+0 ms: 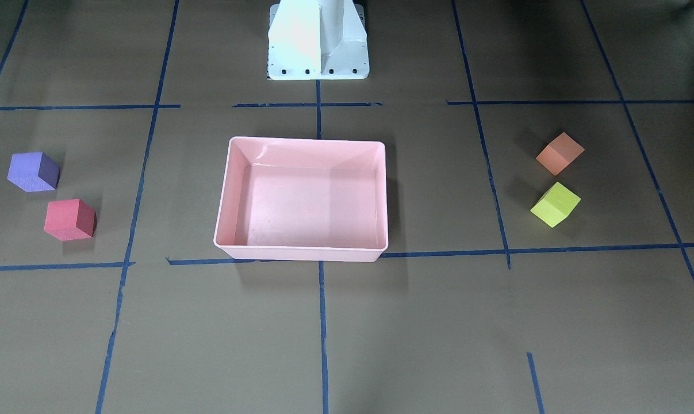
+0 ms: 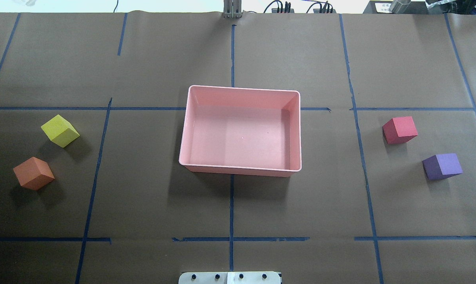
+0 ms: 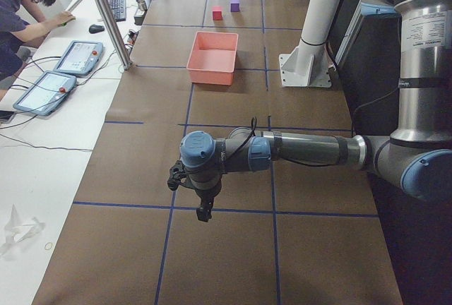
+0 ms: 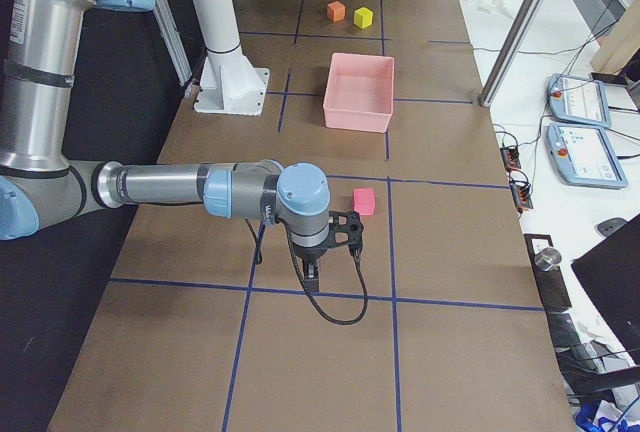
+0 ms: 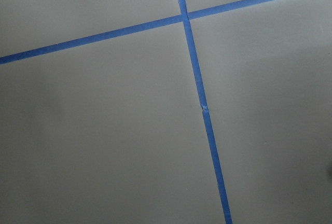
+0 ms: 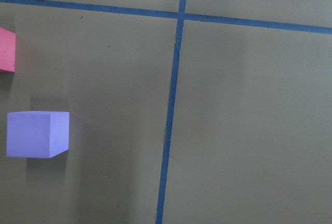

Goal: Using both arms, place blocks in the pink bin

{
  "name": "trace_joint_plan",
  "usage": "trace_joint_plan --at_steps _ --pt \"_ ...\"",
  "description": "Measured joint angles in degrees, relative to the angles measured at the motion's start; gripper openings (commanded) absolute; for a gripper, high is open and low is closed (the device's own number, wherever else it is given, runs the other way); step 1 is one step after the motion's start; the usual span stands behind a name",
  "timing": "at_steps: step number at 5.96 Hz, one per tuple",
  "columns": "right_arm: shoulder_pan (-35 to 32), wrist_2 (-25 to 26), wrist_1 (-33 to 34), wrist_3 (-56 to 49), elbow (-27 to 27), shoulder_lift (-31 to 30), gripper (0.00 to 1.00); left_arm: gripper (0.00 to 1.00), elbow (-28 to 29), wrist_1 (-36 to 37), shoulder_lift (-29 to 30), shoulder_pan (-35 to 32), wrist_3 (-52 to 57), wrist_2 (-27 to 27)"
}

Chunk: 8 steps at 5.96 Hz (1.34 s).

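The pink bin (image 2: pixel 190 130) stands empty at the table's middle. The yellow-green block (image 2: pixel 60 130) and the orange block (image 2: pixel 33 173) lie on my left side. The red block (image 2: pixel 399 129) and the purple block (image 2: pixel 442 166) lie on my right side. The left gripper (image 3: pixel 203 210) hangs over bare table beyond its blocks, which its arm hides in the exterior left view. The right gripper (image 4: pixel 312 272) hangs high over bare table. I cannot tell whether either gripper is open or shut. The right wrist view shows the purple block (image 6: pixel 37 134) and the red block's edge (image 6: pixel 6 50).
Brown paper with blue tape lines (image 2: pixel 232 205) covers the table. The white pedestal base (image 1: pixel 318 40) stands behind the bin. A metal post (image 3: pixel 106 15) and tablets (image 3: pixel 78 56) are on the side bench, where a person (image 3: pixel 21 8) sits.
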<state>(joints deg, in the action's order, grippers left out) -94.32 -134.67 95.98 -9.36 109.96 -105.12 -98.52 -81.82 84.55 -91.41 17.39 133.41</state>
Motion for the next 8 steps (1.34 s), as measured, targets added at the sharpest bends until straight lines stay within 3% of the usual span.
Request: trace_joint_plan --at_steps 2,4,6,8 --pt "0.0 -0.1 0.0 0.0 0.3 0.0 1.0 1.0 -1.3 0.4 -0.2 0.0 0.0 -0.1" --pt "2.8 -0.6 -4.1 4.0 0.8 0.9 0.99 1.0 -1.5 0.3 -1.0 0.1 0.0 0.1" --pt "13.0 -0.4 -8.2 19.7 -0.3 7.5 1.0 1.0 -1.4 0.1 -1.2 0.1 0.0 0.2" --pt "20.5 2.2 -11.2 25.1 -3.0 13.4 1.0 1.0 -1.4 0.0 -1.2 0.2 0.0 0.2"
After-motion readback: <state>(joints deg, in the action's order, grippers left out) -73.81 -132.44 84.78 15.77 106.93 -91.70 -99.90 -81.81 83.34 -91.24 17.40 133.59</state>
